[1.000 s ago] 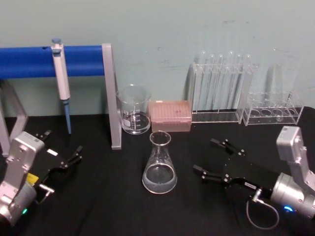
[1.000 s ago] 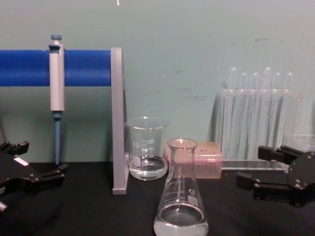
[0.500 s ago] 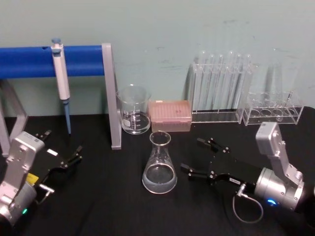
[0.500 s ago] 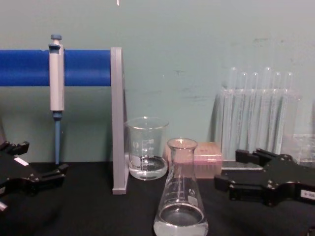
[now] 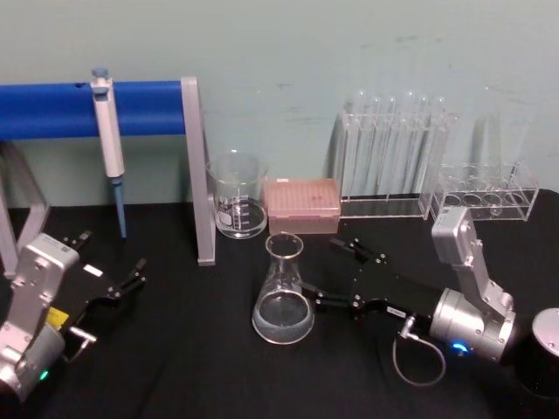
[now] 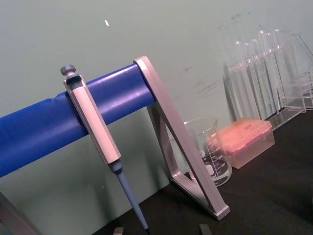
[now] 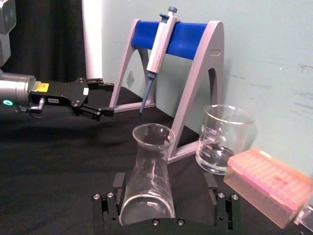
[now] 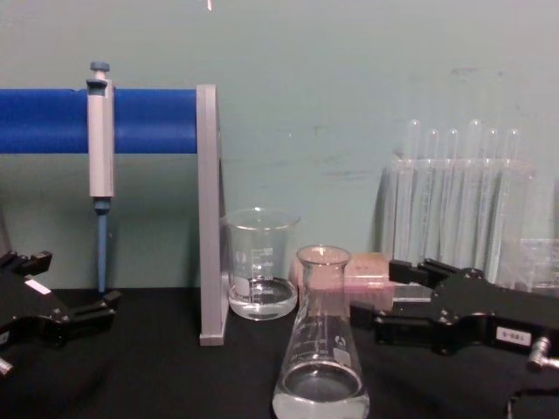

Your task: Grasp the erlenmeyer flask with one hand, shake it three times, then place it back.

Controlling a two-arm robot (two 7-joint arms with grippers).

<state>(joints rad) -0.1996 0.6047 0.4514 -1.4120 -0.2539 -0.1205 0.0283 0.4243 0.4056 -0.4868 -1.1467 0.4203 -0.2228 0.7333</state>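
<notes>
While the left gripper (image 5: 112, 257) is sitting idle at the near left of the black table (image 5: 192, 358), spread open and holding nothing, the right gripper (image 5: 321, 269) is closing in on the erlenmeyer flask (image 5: 284, 292) from the right. A second ago it was lying well apart from the glass, and half a second ago it was still short of it. Now its tips are drawing level with the flask's right flank. Its jaws are standing wide. In the right wrist view its fingers (image 7: 110, 203) are straddling the upper cone, one on each side, with gaps showing between them and the glass. Nothing is being squeezed yet.

The flask itself is not moving. It is standing upright near the middle of the table, a little clear liquid resting in its base. It is nearer than the beaker (image 5: 236, 196) and the pink tip box (image 5: 301, 202), and to the right of the grey post of the pipette stand (image 5: 199, 175).

The approach is therefore looking nearly finished, and the grasp is becoming the step in hand. The three shakes and the return are all still waiting. As I judge it, the jaws are lining up high on the cone, where the sloping glass is narrower. A closing grip there may be tending to ride upward, so a slow, centred squeeze is looking wise before any lift.
</notes>
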